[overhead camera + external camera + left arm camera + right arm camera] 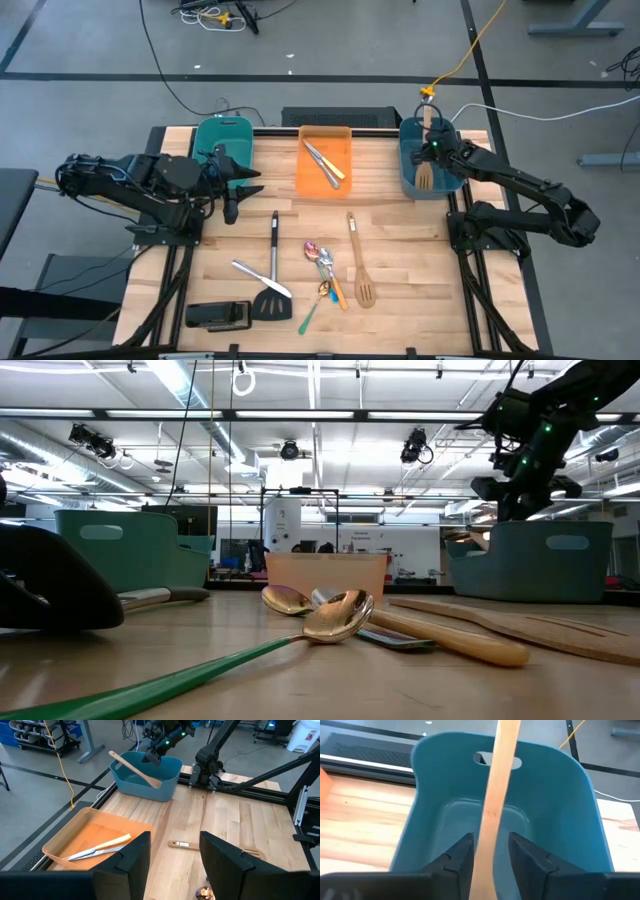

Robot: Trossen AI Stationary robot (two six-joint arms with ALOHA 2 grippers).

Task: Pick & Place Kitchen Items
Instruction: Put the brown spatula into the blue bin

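Nearest the front edge of the counter (420, 270) we see the utensils not yet sorted: a black spatula with steel handle (272, 275), a silver knife (260, 277) crossing it, a cluster of spoons (325, 268) with coloured handles, and a slotted wooden spatula (359, 262) lying flat just beside them. A flat black block (218, 316) sits at the front left corner.

We judge all of these to be light and rigid. The polished spoons and knife look slippery and lie low on the wood, so we would take them across the narrow handle. The wooden spatulas offer more friction and a thicker shaft, best taken mid-handle.

Farther back, the left end effector (232, 195) hangs open and empty over the counter, near the left teal bin (222, 135). The orange bin (325, 185) in the middle holds two pieces of cutlery (324, 162).

At the far right, the right end effector (437, 148) is over the right teal bin (408, 160). A second wooden spatula (492, 815) stands tilted in that bin, head down inside and handle leaning up over the rim. Its handle runs between the two fingers (457, 857), with gaps showing on both sides, so we read the jaws as parted and the spatula as released, resting on the bin.
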